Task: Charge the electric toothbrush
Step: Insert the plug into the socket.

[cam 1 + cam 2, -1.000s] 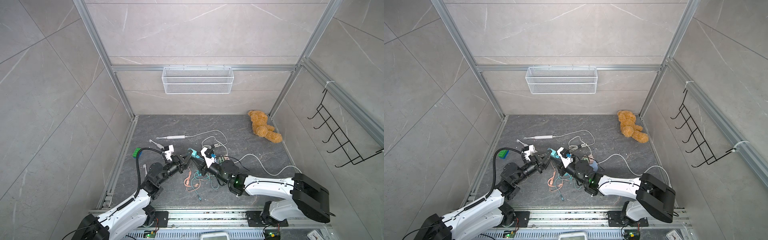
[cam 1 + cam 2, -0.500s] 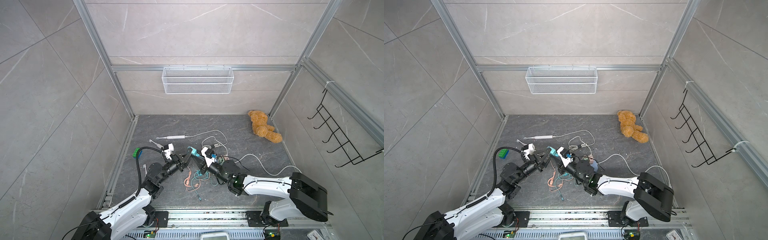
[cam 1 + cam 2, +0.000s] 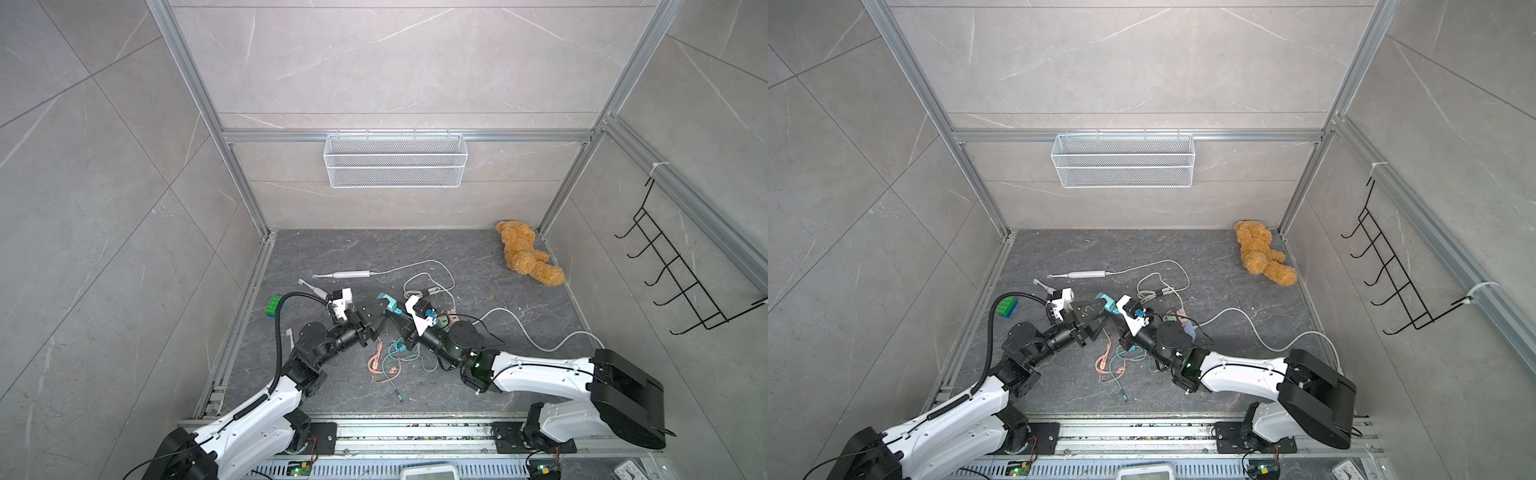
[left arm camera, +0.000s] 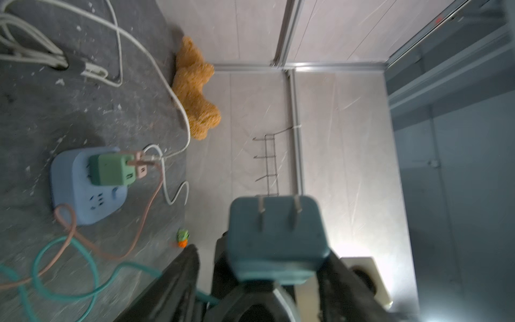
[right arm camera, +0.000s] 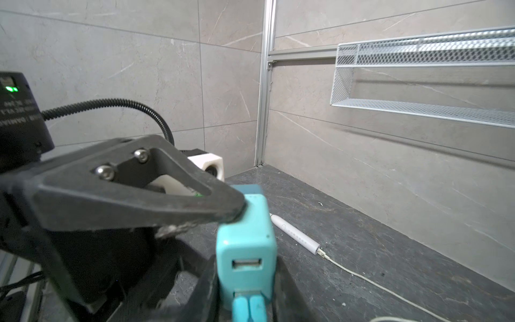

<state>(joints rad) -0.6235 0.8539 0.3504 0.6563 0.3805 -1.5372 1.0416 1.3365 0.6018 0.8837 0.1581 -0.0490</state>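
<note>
The slim white electric toothbrush (image 3: 348,274) lies flat on the dark floor (image 3: 478,257) beyond the arms, as the left gripper (image 3: 381,319) stands wide around a teal charger block (image 4: 274,237), one fingertip touching its edge. The right gripper (image 5: 246,278) pinches the smooth, round-cornered plastic block by its sides. The left would do well to back straight off without dragging it, before the two flat metal prongs are squared to the rounded blue power strip (image 4: 72,195).

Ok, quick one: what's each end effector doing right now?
Left end effector: open, its fingers either side of the teal charger plug.
Right end effector: shut on the teal charger plug.
</note>
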